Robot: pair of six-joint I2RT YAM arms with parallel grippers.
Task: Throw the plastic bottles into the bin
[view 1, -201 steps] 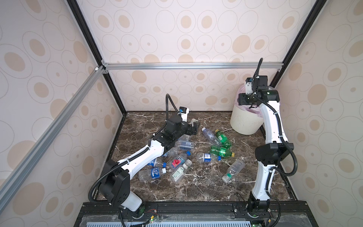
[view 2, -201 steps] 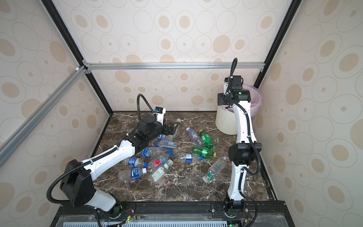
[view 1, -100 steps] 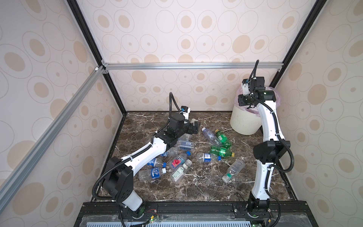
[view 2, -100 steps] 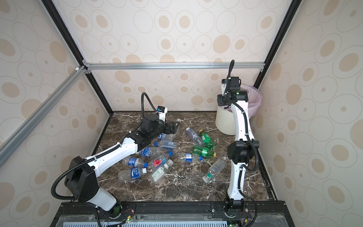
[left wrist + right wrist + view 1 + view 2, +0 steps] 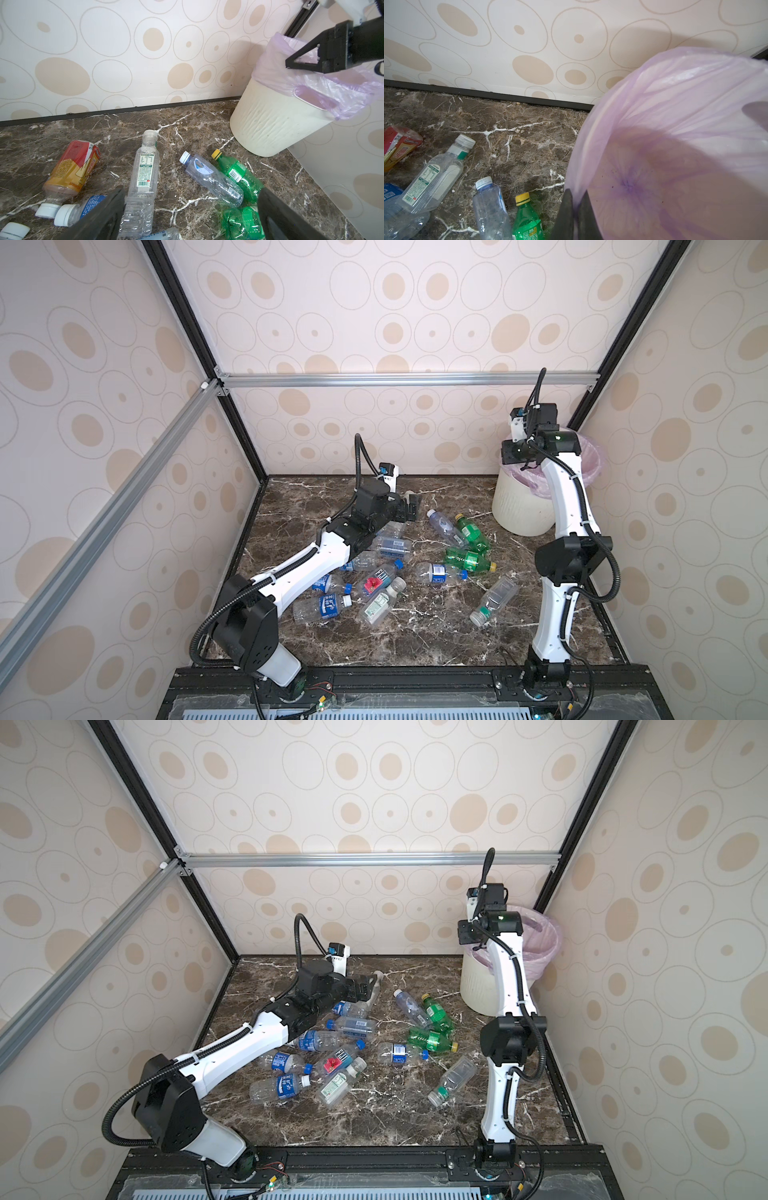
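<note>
Several plastic bottles lie scattered on the dark marble floor: two green ones (image 5: 471, 531) (image 5: 467, 560), a clear one (image 5: 446, 526) beside them, and more under my left arm. The left gripper (image 5: 409, 506) (image 5: 192, 207) is open, low over the back of the pile. A clear green-labelled bottle (image 5: 144, 172) lies by one finger, a crushed green bottle (image 5: 241, 222) by the other. An amber bottle (image 5: 72, 168) lies to the side. The cream bin (image 5: 515, 510) (image 5: 270, 120) with a lilac bag (image 5: 675, 124) stands at the back right. My right gripper (image 5: 509, 452) (image 5: 576, 207) is shut on its rim, pinching the bag's edge.
Patterned walls close in the floor on three sides, with black frame posts at the corners and a silver crossbar (image 5: 395, 379) overhead. A lone clear bottle (image 5: 494, 599) lies toward the front right. Bare floor runs along the front edge.
The right gripper's jaws have closed on the bin rim and bag and its wrist has shifted a little left. The left arm has barely moved; its gripper stays open.
</note>
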